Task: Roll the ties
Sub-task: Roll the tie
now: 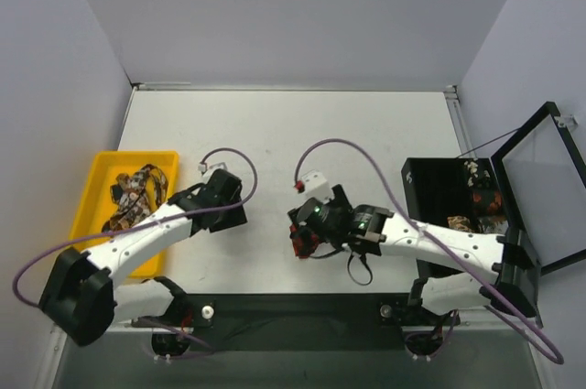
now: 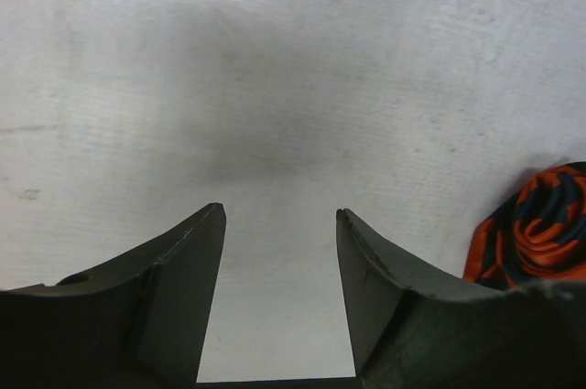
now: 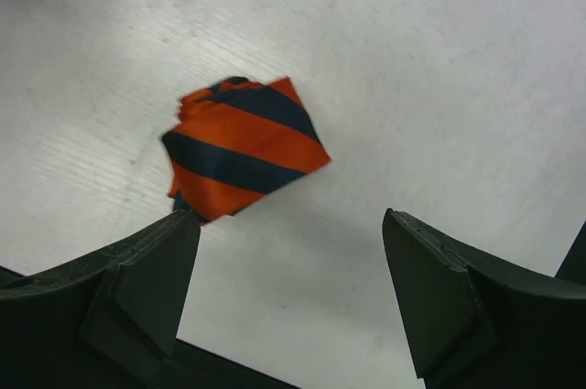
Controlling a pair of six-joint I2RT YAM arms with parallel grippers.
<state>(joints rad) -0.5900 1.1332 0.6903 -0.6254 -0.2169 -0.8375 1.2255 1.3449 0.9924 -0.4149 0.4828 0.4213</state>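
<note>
The red-orange and black striped tie [image 3: 243, 146] lies rolled into a compact bundle on the white table [image 1: 275, 133]. My right gripper [image 3: 288, 215] hovers over it, open, with only bare table between the fingers; the roll sits just beyond the left fingertip [image 3: 179, 224]. From above, the roll [image 1: 299, 244] peeks out under the right gripper [image 1: 304, 229]. My left gripper [image 2: 279, 212] is open and empty over bare table, the roll [image 2: 540, 233] at that view's right edge. Seen from above, the left gripper [image 1: 229, 204] is left of the roll. More patterned ties [image 1: 137, 195] lie in the yellow bin.
The yellow bin [image 1: 101, 169] stands at the table's left edge. A black box [image 1: 430, 192] with its lid open stands at the right, holding several rolled patterned ties [image 1: 481, 197]. Purple cables [image 1: 357, 146] arc over both arms.
</note>
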